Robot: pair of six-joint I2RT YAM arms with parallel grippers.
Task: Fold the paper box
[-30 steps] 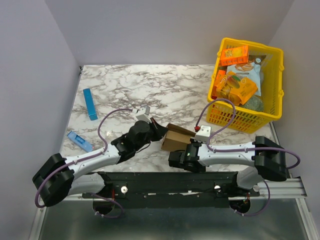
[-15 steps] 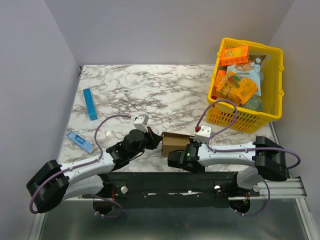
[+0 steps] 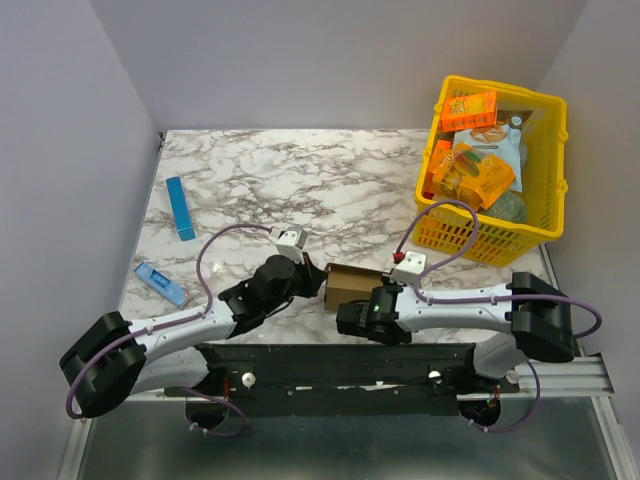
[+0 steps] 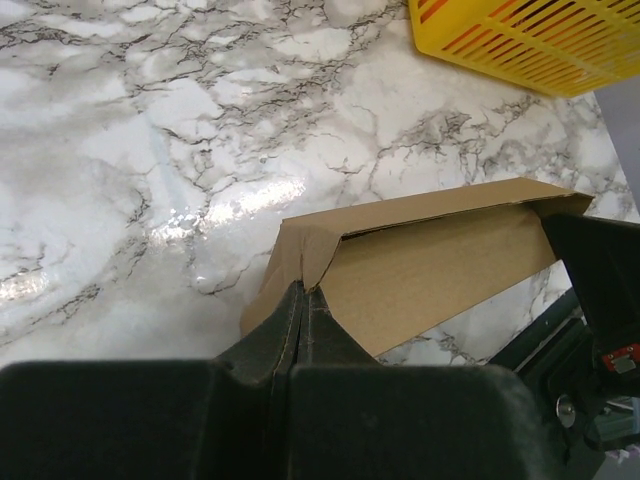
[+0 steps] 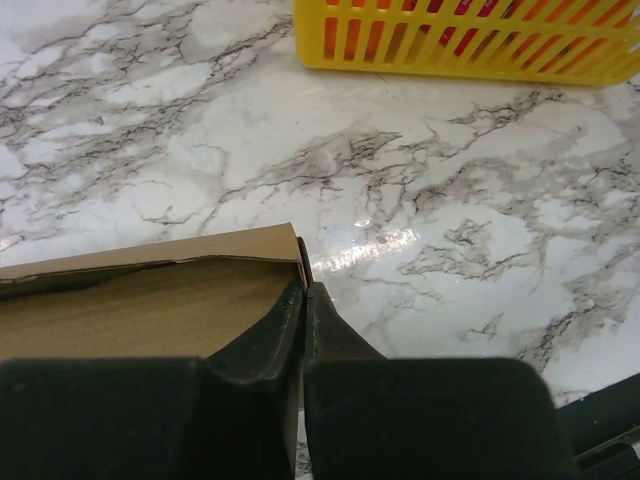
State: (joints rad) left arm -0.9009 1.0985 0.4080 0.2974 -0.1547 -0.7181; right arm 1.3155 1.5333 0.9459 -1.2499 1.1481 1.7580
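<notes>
The plain brown cardboard paper box (image 3: pixel 355 283), skewed a second ago with its right end angled toward the robot, now lies lower and straight across. The left gripper (image 3: pixel 312 282) at its left end has drawn back toward the robot and sits lower.

White marble-patterned surface (image 3: pixel 300 180) with grey veining, plain pale lilac walls (image 3: pixel 330 60) closing it in on the left, far and right sides, bright glare patches on its glossy top, dull grey metal ledge (image 3: pixel 350 440) along the near edge
</notes>
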